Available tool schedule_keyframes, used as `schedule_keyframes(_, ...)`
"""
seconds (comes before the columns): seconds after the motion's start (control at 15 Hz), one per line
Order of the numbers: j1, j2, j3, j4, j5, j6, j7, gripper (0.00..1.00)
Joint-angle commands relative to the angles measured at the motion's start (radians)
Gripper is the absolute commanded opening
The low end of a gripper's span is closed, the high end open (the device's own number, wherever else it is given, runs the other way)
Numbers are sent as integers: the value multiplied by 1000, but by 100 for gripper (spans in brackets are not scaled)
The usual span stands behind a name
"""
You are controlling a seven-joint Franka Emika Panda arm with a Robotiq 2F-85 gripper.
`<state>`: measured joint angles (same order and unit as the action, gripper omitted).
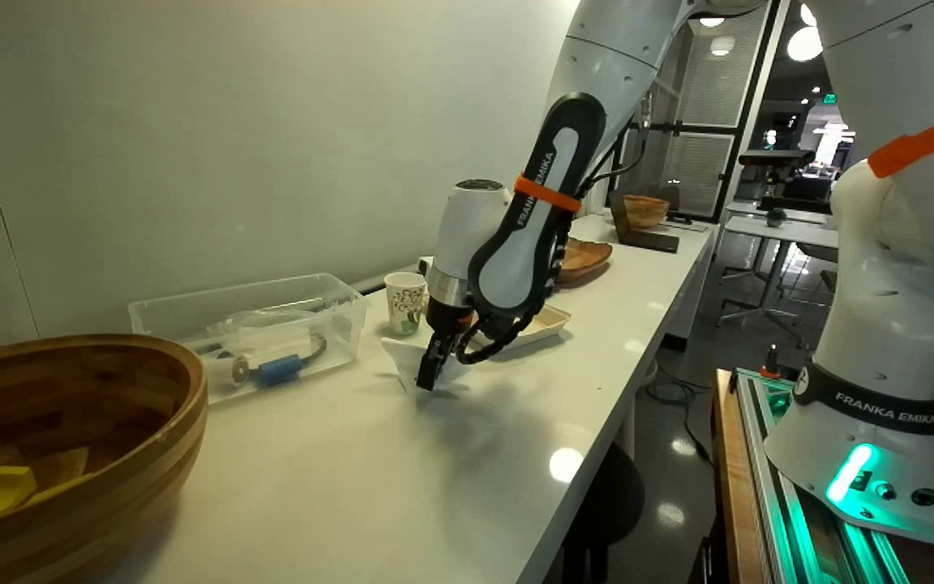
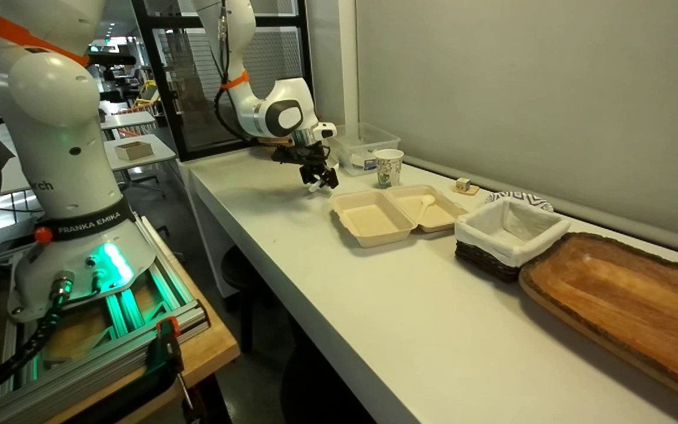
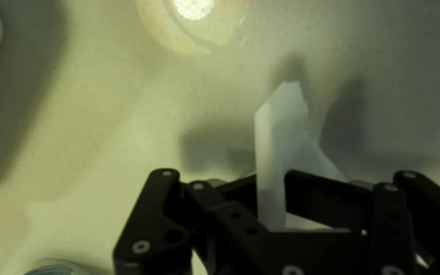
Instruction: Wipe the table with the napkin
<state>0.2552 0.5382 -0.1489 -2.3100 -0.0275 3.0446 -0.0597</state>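
Note:
The table is a long glossy white counter; it also shows in an exterior view and in the wrist view. The napkin is a thin white paper, folded and creased. My gripper is shut on it, with the paper pinched between the fingers and sticking out past them. In an exterior view my gripper points down low over the table and the napkin flares out on both sides of the fingers. A small white bit of napkin shows under my gripper. I cannot tell whether the napkin touches the table.
A clear plastic tray and a patterned paper cup stand close by along the wall. An open takeout box lies beside the gripper. A wooden bowl, a lined basket and a wooden tray stand farther off.

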Motion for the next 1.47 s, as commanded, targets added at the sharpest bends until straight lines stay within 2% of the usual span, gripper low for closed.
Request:
schedule_keyframes(0.0,-34,2,33,9,-35,-5,21,0)
schedule_keyframes(0.2,4,20,1,38,-80,7,22,0)
schedule_keyframes(0.6,42,62,-20,95,-145,3,26,0)
schedule_keyframes(1.07,225,209,-144,234,-277,5,27,0)
schedule_keyframes(1.27,277,246,-169,288,-320,14,19,0)
schedule_keyframes(1.4,284,264,-157,316,-338,23,10,0)
